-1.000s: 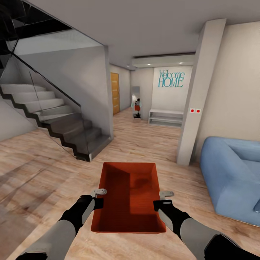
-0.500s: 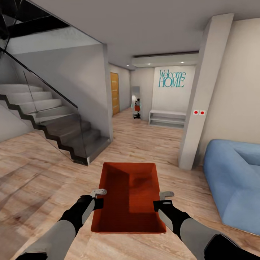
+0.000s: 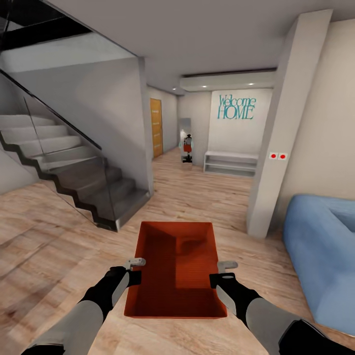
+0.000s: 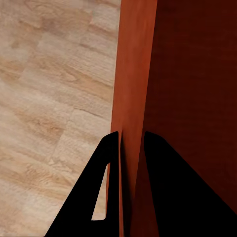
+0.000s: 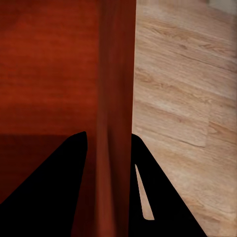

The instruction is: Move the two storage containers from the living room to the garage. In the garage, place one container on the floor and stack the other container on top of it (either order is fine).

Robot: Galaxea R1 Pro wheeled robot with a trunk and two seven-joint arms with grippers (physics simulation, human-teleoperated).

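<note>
The left gripper [image 3: 132,270] sits at lower left of centre in the head view, its fingers pinched over the left long wall of the orange-red storage container [image 3: 175,268]. In the left wrist view one dark finger [image 4: 111,187] lies outside that thin wall and the other inside it. The container hangs between the two arms at lower centre of the head view, above the light wood plank floor [image 3: 54,236], open side up. Its long axis runs away from the robot, toward the hallway. At lower right of centre the right gripper [image 3: 223,272] clamps the opposite long wall the same way, and the right wrist view shows its fingers [image 5: 64,187] straddling the wall. Both arms hold at about the same point along the container, so neither is nearer.

The carry appears to turn on heading. The hallway opening lies straight beyond the far short end of the container, between the glass-sided staircase [image 3: 74,167] at left and the pale pillar [image 3: 286,133] at right, with the blue sofa [image 3: 320,256] at the right edge.

The sofa is cut off by the frame. The wooden door [image 3: 156,127] and the small red thing [image 3: 187,146] far down the hall are too distant to identify. The container's underside is hidden.
</note>
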